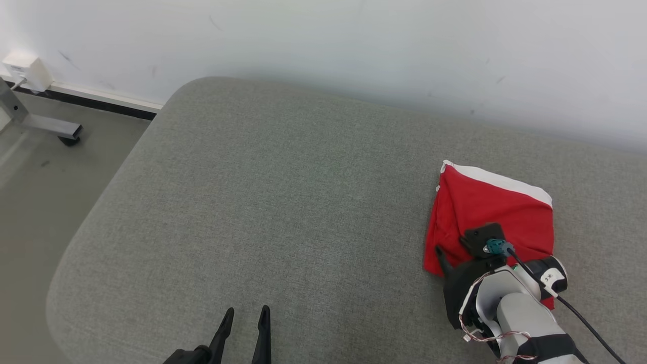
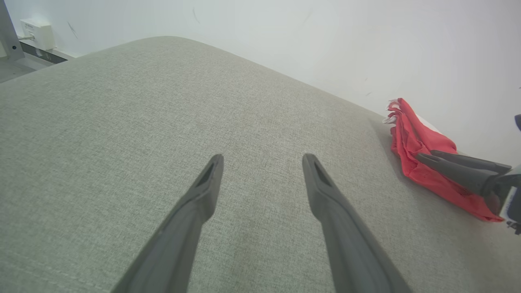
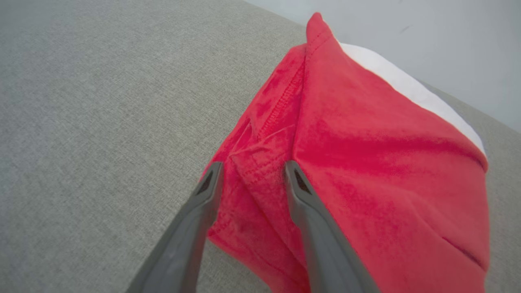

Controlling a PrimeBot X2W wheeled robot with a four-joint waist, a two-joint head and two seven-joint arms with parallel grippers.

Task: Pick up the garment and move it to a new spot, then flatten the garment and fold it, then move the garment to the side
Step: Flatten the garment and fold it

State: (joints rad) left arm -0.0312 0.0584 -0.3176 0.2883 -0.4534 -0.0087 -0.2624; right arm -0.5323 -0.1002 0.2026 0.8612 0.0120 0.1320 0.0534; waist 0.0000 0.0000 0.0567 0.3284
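Observation:
The garment [image 1: 498, 212] is a red cloth with a white band, lying loosely folded at the right of the grey padded surface [image 1: 283, 202], close to the wall. My right gripper [image 1: 450, 253] is at its near left edge. In the right wrist view the two fingers stand apart astride a raised seamed fold of the garment [image 3: 366, 142], with my right gripper [image 3: 253, 173] down on the cloth. My left gripper [image 1: 246, 313] is open near the front edge with nothing between its fingers. The left wrist view shows my left gripper [image 2: 262, 160] over bare fabric and the garment [image 2: 415, 142] far right.
A white wall runs behind the padded surface. To the left the surface drops to a grey floor with a metal leg on a caster [image 1: 50, 126] and a white box [image 1: 25, 68] on the wall. A black cable [image 1: 581, 318] trails from my right wrist.

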